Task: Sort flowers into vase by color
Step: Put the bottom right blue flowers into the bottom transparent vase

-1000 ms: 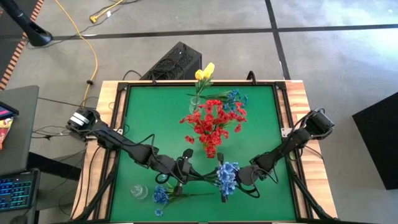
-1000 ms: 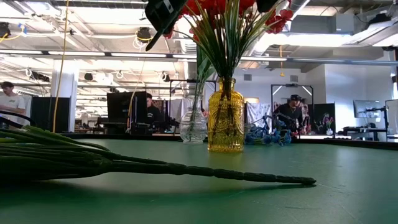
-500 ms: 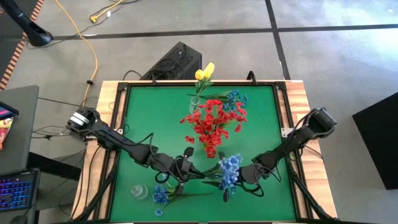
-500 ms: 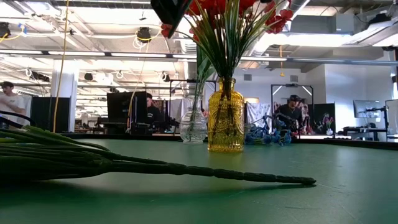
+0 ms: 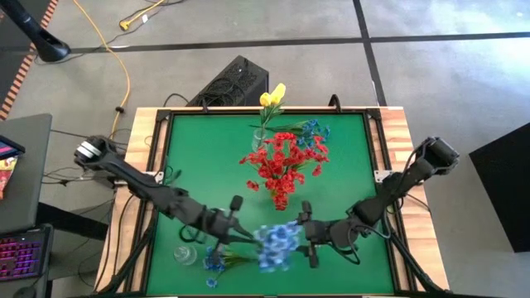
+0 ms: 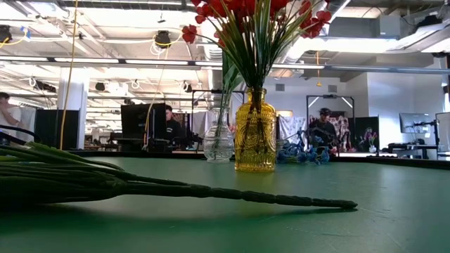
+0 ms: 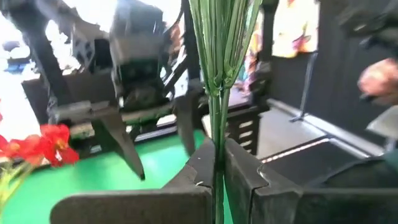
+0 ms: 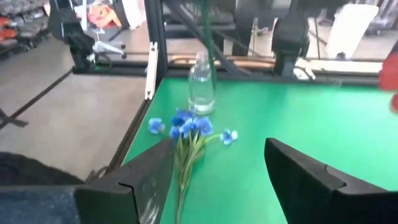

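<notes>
Near the table's front edge the left gripper (image 7: pixel 217 171) pinches a blue spray (image 5: pixel 276 246) by its stems, blooms motion-blurred, beside the right gripper (image 5: pixel 307 234) standing spread and empty; farther back, red flowers (image 5: pixel 283 161) fill the amber vase (image 6: pixel 255 131).

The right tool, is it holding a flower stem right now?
No, in the right wrist view the right tool stands open with bare green table between its fingers, nothing in them.

Blue spray (image 5: pixel 276 246) held aloft; red flowers (image 5: pixel 283 161) upright in vase.
</notes>
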